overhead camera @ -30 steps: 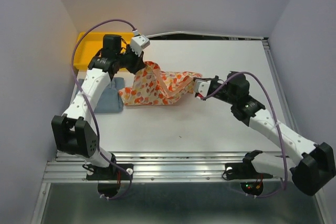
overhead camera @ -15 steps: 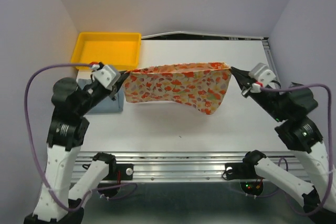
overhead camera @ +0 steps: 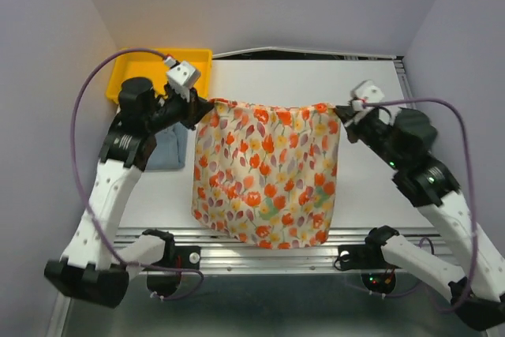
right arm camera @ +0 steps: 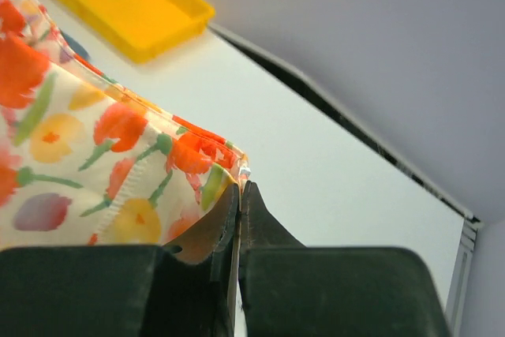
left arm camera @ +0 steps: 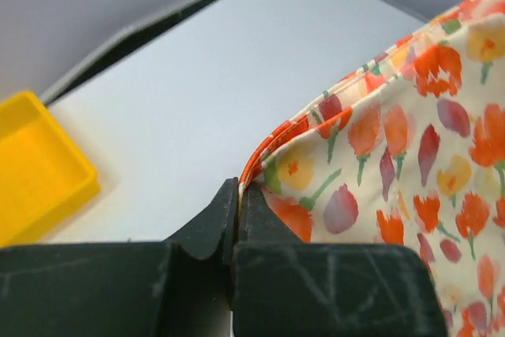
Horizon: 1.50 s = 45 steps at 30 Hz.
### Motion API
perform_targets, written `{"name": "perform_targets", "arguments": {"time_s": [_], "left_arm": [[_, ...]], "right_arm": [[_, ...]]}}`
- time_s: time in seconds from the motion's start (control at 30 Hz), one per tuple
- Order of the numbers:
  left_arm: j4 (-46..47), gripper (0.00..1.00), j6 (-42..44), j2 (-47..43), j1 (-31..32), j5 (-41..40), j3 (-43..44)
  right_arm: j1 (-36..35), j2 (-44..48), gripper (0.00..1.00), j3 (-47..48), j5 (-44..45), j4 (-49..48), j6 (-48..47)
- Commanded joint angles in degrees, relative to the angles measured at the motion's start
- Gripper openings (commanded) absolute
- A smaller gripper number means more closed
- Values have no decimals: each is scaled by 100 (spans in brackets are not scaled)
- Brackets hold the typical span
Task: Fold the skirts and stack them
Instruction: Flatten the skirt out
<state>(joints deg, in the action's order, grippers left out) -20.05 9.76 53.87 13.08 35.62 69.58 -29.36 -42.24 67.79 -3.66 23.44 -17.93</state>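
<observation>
Left jaws and right jaws: each clamped shut on a top corner of the floral skirt (overhead camera: pixel 264 171), which hangs spread above the desk (overhead camera: pixel 268 76). Risks, as we judge them: a thin corner slipping free, or the hem bunching on lowering. Open desk lies behind; the blue-grey skirt (overhead camera: pixel 167 151) and yellow tray (overhead camera: pixel 130 69) crowd the left edge.

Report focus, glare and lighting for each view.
Top external: even, soft light, floral skirt sharp, slight glare on the front rail. Left wrist: left tool dark and underlit, print slightly soft. Right wrist: right tool likewise dark, nearest print blurred, yellow tray clearer.
</observation>
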Motion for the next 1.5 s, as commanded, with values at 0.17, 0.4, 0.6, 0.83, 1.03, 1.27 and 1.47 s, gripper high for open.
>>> {"name": "perform_targets", "arguments": {"time_s": [0.17,0.4,0.6,0.83,1.03,1.27,1.47], "left_arm": [[924,42,-449,3645,2,-1109,1123],[107,82,-124,5003,-157,-1549,3018],[318,82,298,3905,-139,-1637,1552],[125,68,703,3157,-25,-1241,-22],[-139,62,852,3375,238,-1417,-524],[-87,55,739,4551,511,-1707,-113],[-183,53,659,6404,590,-1988,1895]], "right_arm": [[615,-3234,24,-892,1006,-2274,-958],[1267,-5277,86,611,1176,-2038,-607],[1267,-5479,71,1393,-1168,-220,9],[1214,-6462,58,1675,-2042,890,-140],[1214,-7210,52,1738,-1560,1136,-447],[1319,-7028,47,703,-549,1136,-852],[1319,-6508,45,165,-1143,1942,-940]]}}
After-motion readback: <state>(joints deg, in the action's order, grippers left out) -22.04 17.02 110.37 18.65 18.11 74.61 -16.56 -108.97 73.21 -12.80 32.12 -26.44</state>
